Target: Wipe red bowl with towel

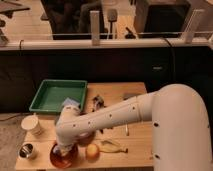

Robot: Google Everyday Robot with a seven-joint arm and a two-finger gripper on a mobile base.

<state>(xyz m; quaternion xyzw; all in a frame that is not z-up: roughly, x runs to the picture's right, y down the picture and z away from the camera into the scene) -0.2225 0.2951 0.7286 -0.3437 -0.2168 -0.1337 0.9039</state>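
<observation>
The red bowl (64, 158) sits at the front left of the wooden table (137, 140), glossy and shallow. My white arm reaches across the table from the right and bends down over it. The gripper (62, 149) hangs right above the bowl's inside, with something pale and bluish at its tip that may be the towel; I cannot make it out surely. An orange fruit (92, 151) lies just right of the bowl.
A green tray (47, 97) stands at the back left. A white paper cup (33, 125) and a small metal cup (27, 150) stand left of the bowl. A banana peel (113, 145) lies beside the fruit. Dark utensils (97, 103) lie mid-table.
</observation>
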